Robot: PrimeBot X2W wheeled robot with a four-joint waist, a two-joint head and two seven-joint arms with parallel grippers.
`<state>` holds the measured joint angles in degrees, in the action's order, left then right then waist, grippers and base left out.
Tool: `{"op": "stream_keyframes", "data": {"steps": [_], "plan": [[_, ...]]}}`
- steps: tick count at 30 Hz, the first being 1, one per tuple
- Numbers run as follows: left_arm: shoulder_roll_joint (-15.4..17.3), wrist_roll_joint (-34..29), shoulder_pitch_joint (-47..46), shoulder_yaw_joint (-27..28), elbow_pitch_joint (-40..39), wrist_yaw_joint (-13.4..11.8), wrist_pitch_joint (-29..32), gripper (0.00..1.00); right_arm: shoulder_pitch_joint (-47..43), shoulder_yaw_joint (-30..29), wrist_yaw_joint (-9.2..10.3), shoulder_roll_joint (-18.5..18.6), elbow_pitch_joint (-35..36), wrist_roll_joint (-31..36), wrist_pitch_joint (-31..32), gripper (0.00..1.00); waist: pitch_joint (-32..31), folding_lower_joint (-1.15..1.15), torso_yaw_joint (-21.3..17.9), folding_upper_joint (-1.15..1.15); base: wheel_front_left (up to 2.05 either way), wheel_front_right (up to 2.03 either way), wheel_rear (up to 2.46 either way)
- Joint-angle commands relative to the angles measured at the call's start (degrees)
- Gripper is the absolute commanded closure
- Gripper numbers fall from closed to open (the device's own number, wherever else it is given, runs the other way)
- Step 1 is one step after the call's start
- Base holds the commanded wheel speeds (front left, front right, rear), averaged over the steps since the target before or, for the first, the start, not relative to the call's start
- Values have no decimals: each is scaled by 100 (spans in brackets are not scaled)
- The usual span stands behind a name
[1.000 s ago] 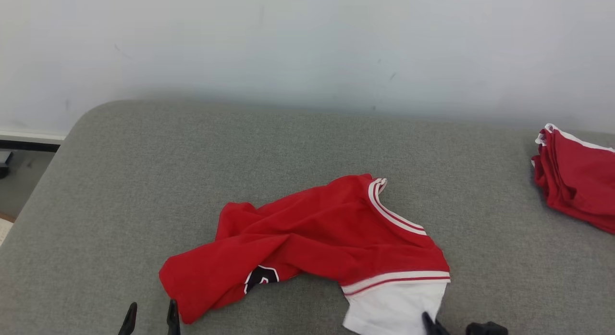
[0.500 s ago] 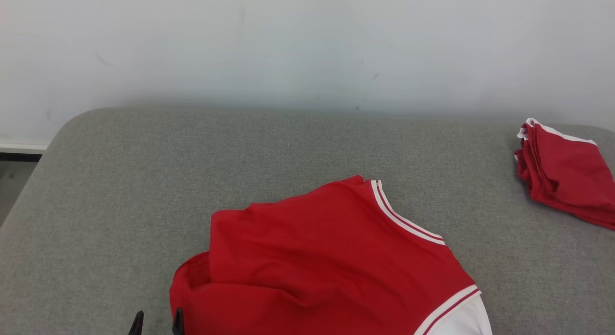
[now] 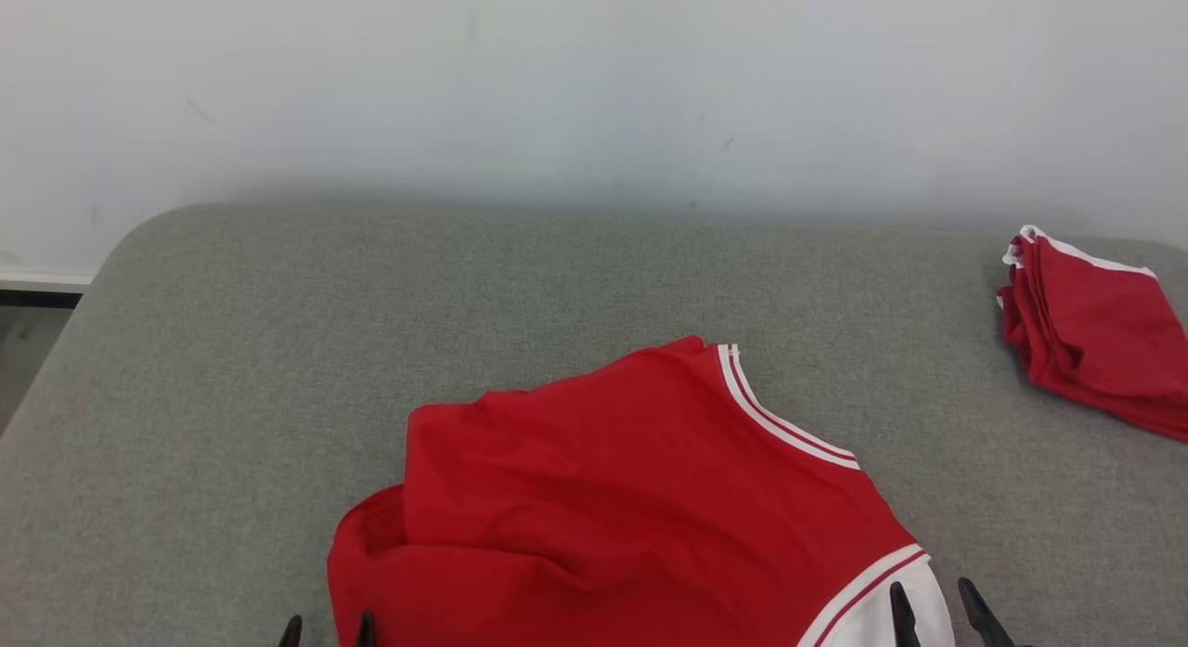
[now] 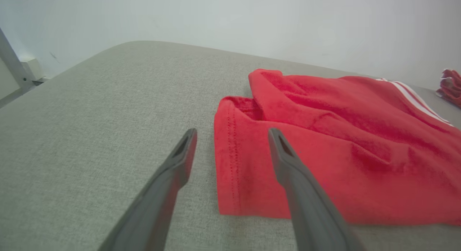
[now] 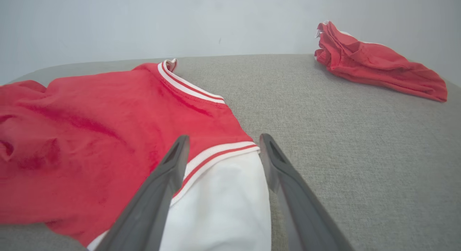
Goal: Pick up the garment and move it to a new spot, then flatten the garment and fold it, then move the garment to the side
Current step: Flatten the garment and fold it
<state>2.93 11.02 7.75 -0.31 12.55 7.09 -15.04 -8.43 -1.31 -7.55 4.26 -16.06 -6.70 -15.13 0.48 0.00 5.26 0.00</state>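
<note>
Both jaws gape over rumpled red garment (image 3: 631, 498)

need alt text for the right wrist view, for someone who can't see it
The open right hand points its two dark fingers at the white sleeve of a red fabric jersey with striped trim, lying rumpled on a grey upholstered surface. A bundled red garment lies further off at the right, near a pale wall.
</note>
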Motion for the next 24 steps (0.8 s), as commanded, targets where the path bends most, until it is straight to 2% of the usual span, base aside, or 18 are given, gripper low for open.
{"op": "stream_keyframes", "data": {"steps": [1, 10, 14, 15, 17, 24], "plan": [[-7, 27, -151, -47, 140, 29, -18, 0, -16, 46, 11, -43, 77, 25, 3, 0, 52, 0, -53, 0, 0, 0, 0], [-5, 167, -525, 73, 974, 52, -17, 0, 186, 366, 11, -130, -20, -77, 3, 0, 186, 0, -164, 0, 0, 0, 0], [-3, 442, -722, -288, 1255, 31, -17, 2, 271, 478, 11, -137, -65, -161, 3, 0, 238, 0, -209, 0, 0, 0, 0], [56, 529, -755, -373, 1332, 32, -18, 57, 268, 492, 11, -138, -71, -193, 3, 0, 248, 0, -213, 0, 0, 0, 0], [163, 638, -834, -457, 1442, 28, -18, 100, 287, 505, 11, -138, -98, -225, 3, 0, 262, 0, -218, 0, 0, 0, 0], [266, 643, -867, -672, 1185, 31, -18, 100, 342, 493, 11, -139, -85, -238, 4, 0, 251, 0, -183, 0, 0, 0, 0]]}}
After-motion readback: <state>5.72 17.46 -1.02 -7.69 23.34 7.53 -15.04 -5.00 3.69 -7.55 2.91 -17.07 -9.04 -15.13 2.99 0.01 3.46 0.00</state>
